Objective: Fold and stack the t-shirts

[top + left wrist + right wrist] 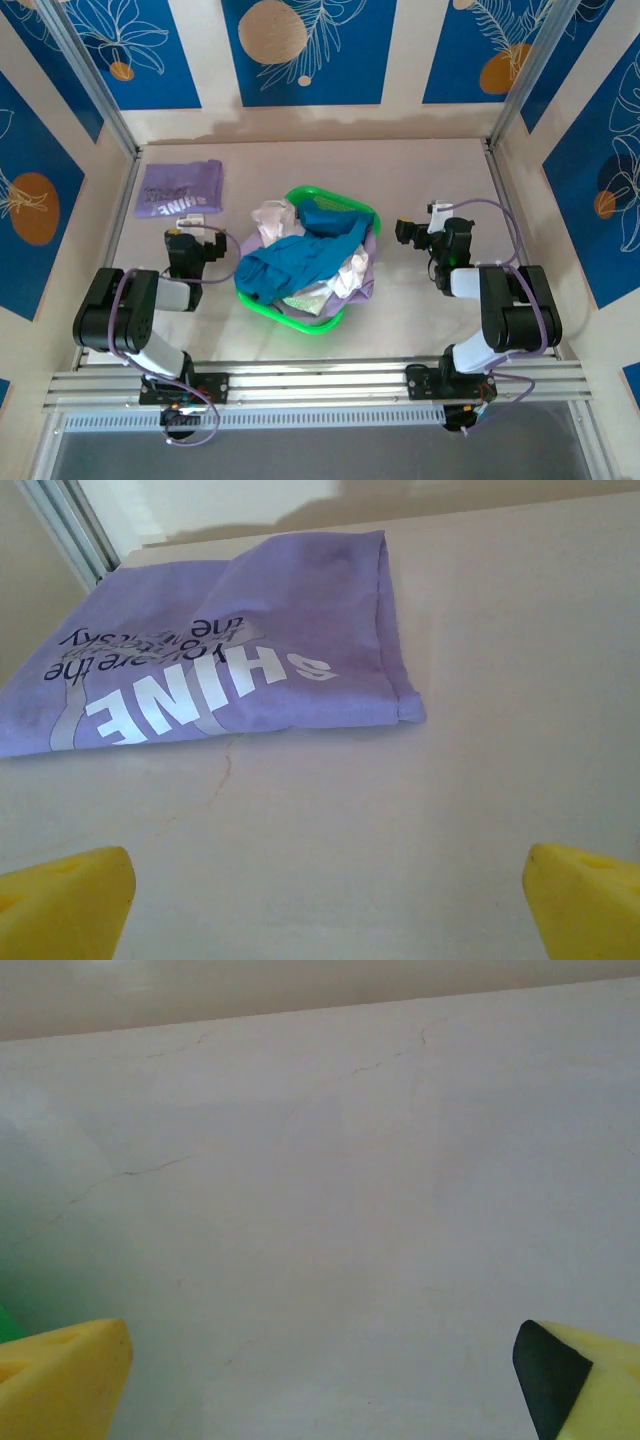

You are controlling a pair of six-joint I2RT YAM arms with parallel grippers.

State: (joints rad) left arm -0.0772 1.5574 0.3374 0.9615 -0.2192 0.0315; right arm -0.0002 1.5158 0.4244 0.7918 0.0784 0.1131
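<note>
Centre: green basket, heaped with t-shirts, stands between the two arms — no straight way across.
Far left: folded lavender tee lies flat just ahead of the left tool; bare desk between them and to the tee's right.
Right side: bare desk ahead of the right tool, open up to the back wall.
Behind basket: bare strip from side to side.
Edges: metal posts and patterned panels — both sides closed.

a folded lavender t-shirt lies flat on the pale table, its white "shine" lettering upside down. a hairline crack runs just below the shirt's near edge. nearer than the shirt, the left gripper holds its yellow fingertips wide apart, bare table between them.
</note>
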